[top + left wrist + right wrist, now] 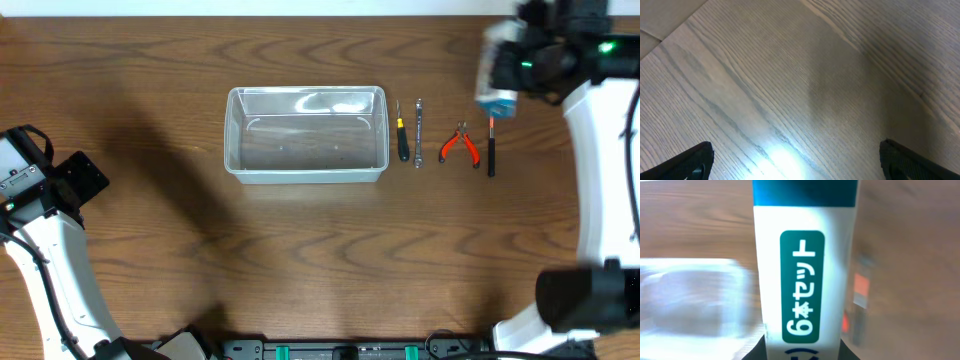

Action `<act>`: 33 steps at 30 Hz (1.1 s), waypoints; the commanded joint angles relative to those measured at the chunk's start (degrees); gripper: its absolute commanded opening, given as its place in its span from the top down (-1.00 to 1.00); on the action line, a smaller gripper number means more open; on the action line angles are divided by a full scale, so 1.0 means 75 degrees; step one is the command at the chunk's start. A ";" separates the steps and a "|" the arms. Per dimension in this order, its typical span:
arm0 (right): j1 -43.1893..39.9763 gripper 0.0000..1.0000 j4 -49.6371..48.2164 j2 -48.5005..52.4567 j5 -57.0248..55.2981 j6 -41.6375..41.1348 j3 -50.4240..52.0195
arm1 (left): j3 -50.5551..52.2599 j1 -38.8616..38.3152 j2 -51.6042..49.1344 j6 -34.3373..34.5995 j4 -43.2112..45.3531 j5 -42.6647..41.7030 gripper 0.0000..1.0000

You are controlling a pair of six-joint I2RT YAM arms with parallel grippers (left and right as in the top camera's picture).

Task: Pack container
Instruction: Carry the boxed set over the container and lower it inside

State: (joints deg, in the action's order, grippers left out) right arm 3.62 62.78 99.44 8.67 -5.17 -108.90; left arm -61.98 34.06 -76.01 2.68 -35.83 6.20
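Clear rimmed plastic container (305, 175), right gripper (802, 352) grasping blue-white box (805, 255), left gripper (795, 152) released

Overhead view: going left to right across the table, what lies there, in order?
container → black-handled screwdriver → wrench → orange pliers → thin red-black tool. The box, held up at the right, overlaps that last tool's column, so it is left out.
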 commanded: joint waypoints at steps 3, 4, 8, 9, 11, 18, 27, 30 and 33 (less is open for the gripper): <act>0.1679 0.98 -0.0300 0.0137 0.0052 -0.1137 0.0085 | -0.0105 0.0035 -0.0052 -0.0125 -0.0023 -0.0017 -0.96; 0.1944 0.97 -0.0420 0.0184 -0.0117 -0.1323 0.0128 | -0.0105 0.0035 -0.0052 -0.0125 -0.0023 -0.0017 -0.96; 0.2990 0.97 -0.0886 0.0522 -0.1160 -0.2049 0.0361 | -0.0105 0.0035 -0.0052 -0.0125 -0.0023 -0.0017 -0.96; 0.3197 0.97 -0.0918 0.0650 -0.1393 -0.2224 0.0379 | -0.0105 0.0035 -0.0052 -0.0125 -0.0023 -0.0017 -0.96; 0.3538 0.97 -0.0927 0.0938 -0.1749 -0.2524 0.0379 | -0.0105 0.0035 -0.0052 -0.0125 -0.0023 -0.0017 -0.96; 0.4153 0.97 -0.0851 0.2104 -0.3439 -0.3844 0.0379 | -0.0105 0.0035 -0.0052 -0.0125 -0.0023 -0.0017 -0.96; 0.3783 0.97 -0.0860 0.2757 -0.3692 -0.4179 0.0379 | -0.0105 0.0035 -0.0052 -0.0125 -0.0023 -0.0017 -0.96; 0.3724 0.97 -0.0836 0.2862 -0.3631 -0.4223 0.0379 | -0.0105 0.0035 -0.0052 -0.0125 -0.0023 -0.0017 -0.96; 0.3727 0.90 -0.0755 0.3010 -0.3567 -0.4220 0.0382 | -0.0105 0.0035 -0.0052 -0.0125 -0.0023 -0.0017 -0.96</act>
State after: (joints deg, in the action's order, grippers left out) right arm 31.70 56.66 120.20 -16.82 -35.40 -105.97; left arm -61.98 34.06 -76.01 2.68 -35.83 6.20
